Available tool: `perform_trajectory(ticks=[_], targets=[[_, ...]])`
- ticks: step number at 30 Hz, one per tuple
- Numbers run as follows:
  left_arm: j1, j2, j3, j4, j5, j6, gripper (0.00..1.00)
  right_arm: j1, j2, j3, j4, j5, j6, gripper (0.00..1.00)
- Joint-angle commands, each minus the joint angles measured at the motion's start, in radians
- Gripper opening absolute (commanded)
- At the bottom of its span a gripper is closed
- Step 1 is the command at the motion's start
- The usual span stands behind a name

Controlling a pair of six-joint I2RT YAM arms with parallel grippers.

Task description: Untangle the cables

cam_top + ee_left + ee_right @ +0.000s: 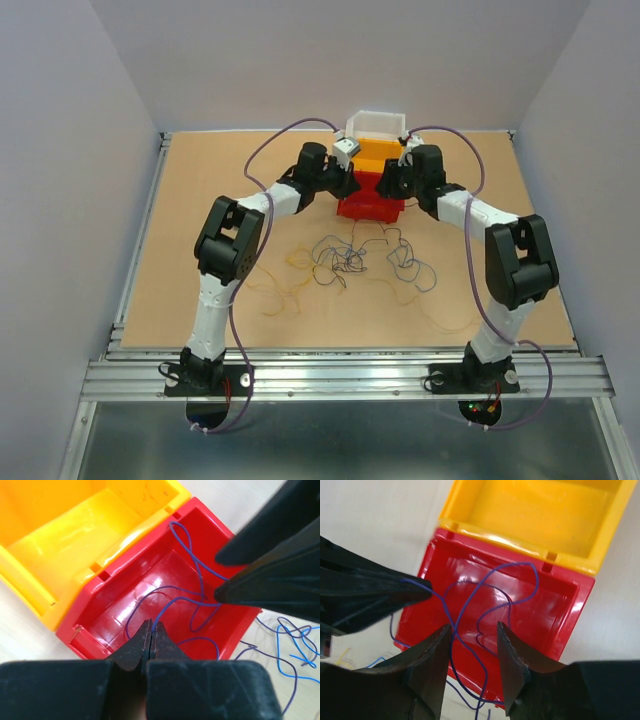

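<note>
— Room at the sides?
— Tangled cables (350,262) lie mid-table, well apart from the table (500,200) edges at 3 and 9 o'clock.
— Arms?
— Both stretch to 12, over the red bin (97,602). Left gripper (151,635) pinches a blue cable (190,544) looped inside it; right gripper (474,640) stands wide around a strand. Yellow bin (75,530) touches behind.

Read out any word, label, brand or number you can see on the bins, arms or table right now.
None readable. No text shows on the red bin, yellow bin, white bin or table in any view.
The blue cable, the left gripper shut on it and the open right gripper carry no markings.
The small lights low in the top view are dots, not signs.
</note>
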Motion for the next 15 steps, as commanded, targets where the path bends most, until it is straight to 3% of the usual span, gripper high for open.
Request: perform_trajectory(ticks=[1,2,6,15], targets=[[-0.001,-0.022,0.049,0.007,-0.037,0.010,0.00,0.000,0.017,0.068,-0.062,0.014,-0.011,0.43],[-0.001,-0.022,0.051,0.007,-0.037,0.012,0.00,0.000,0.020,0.071,-0.062,0.006,-0.011,0.41],[-0.001,-0.034,0.052,0.007,-0.038,0.009,0.06,0.008,0.040,0.111,-0.094,-0.008,-0.011,0.02],[-0.001,-0.031,0.048,0.010,-0.067,0.019,0.05,0.009,0.247,0.334,-0.096,-0.181,0.046,0.01]])
